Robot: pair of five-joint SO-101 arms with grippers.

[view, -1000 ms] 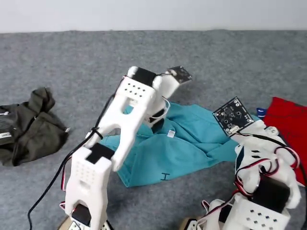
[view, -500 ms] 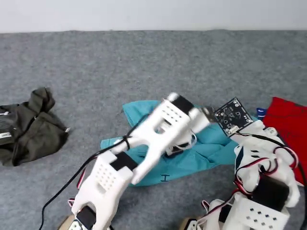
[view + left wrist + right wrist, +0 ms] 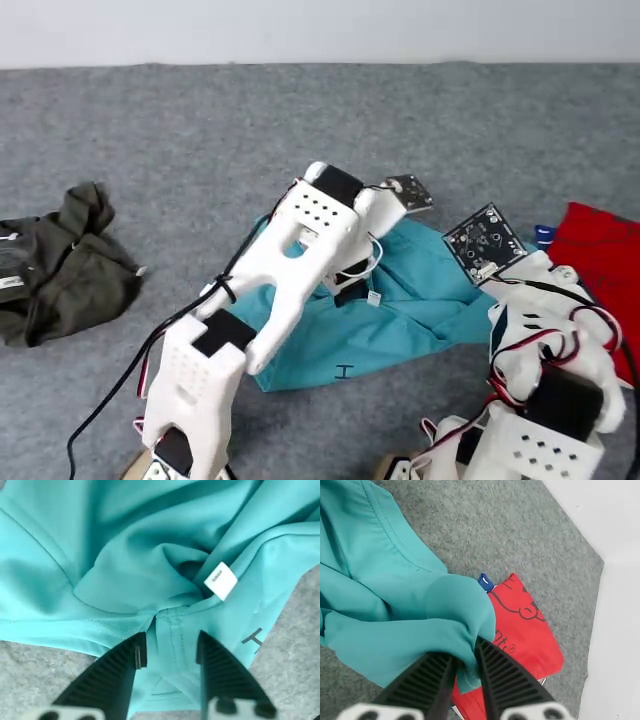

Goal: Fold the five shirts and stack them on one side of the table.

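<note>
Left wrist view shows the left hand [image 3: 170, 641] low over the teal shirt [image 3: 125, 545], with its two black fingers [image 3: 131, 656] standing moderately apart. A stitched fold of the cloth lies in the gap between them (the cloth is not squeezed, as far as I can see). A small white label [image 3: 220, 580] sits on the shirt just beyond the fingers. In the right wrist view the right hand [image 3: 466, 655] is narrow, and a bunch of the same teal cloth is pinched between its fingers [image 3: 492, 672]. Under that bunch lies a red shirt [image 3: 525, 625] with a dark drawing on it, and a small blue tag [image 3: 485, 582] is at its edge. From the high view, the teal shirt [image 3: 400, 320] is crumpled in the middle of the grey worktop [image 3: 300, 130], partly under the left arm. The red shirt [image 3: 600, 250] is at the right edge, and a dark olive shirt [image 3: 60, 265] lies crumpled, well apart, at the left edge.
</note>
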